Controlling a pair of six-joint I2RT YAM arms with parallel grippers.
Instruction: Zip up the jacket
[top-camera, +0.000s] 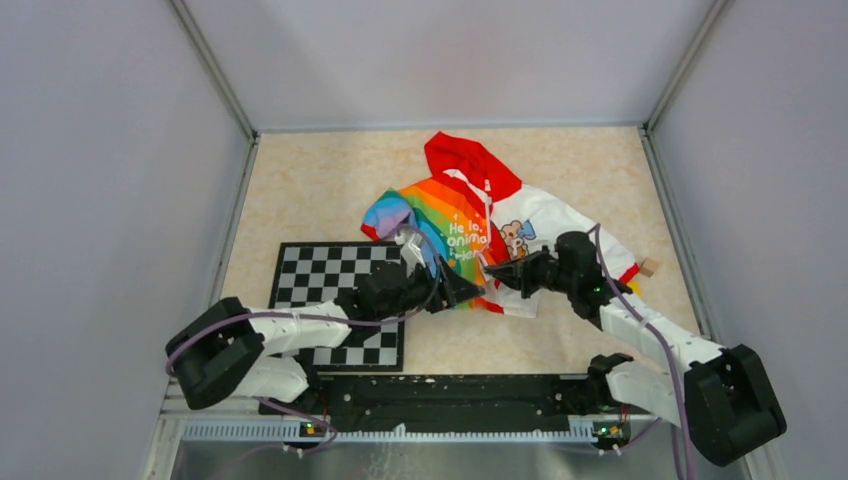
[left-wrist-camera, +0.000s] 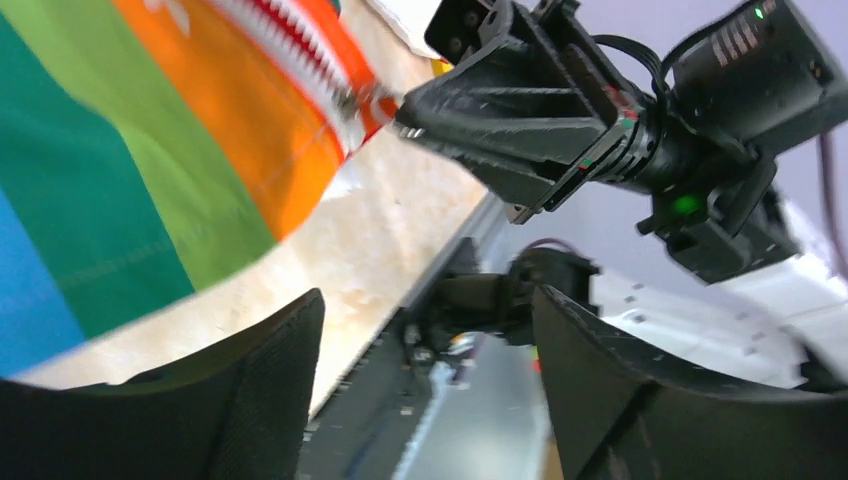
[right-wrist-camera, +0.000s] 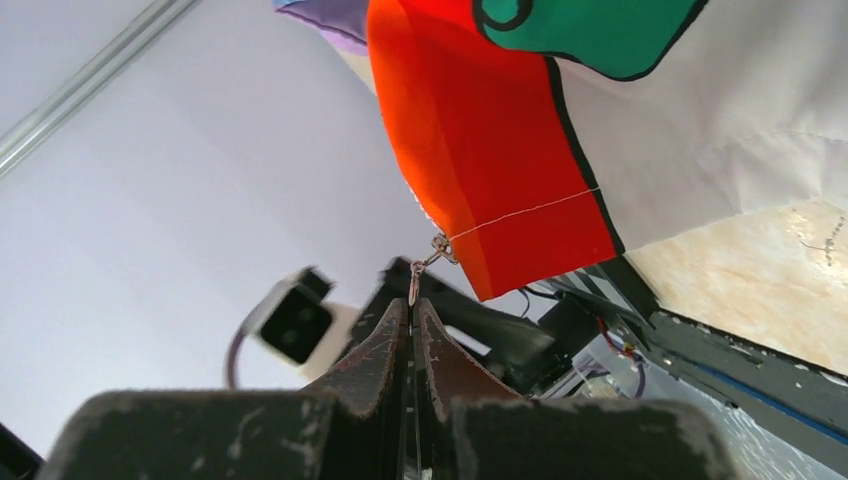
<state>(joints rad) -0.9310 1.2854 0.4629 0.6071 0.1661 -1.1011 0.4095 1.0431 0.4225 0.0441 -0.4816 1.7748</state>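
The jacket (top-camera: 470, 215) lies rumpled on the table, red hood at the far end, rainbow half on the left, white cartoon half on the right. Its lower hem is lifted. My right gripper (top-camera: 492, 268) is shut on the metal zipper pull (right-wrist-camera: 415, 285) at the bottom of the red front edge (right-wrist-camera: 480, 170); the fingertips (right-wrist-camera: 425, 315) pinch it. In the left wrist view the right gripper (left-wrist-camera: 405, 112) meets the white zipper (left-wrist-camera: 300, 50) on the orange stripe. My left gripper (top-camera: 468, 290) is open just left of it, holding nothing; its fingers (left-wrist-camera: 250, 380) are wide apart.
A black-and-white checkerboard mat (top-camera: 320, 275) lies at the left under my left arm. A small wooden block (top-camera: 650, 267) sits by the jacket's right cuff. Grey walls enclose the table on three sides. A metal rail (top-camera: 400, 430) runs along the near edge.
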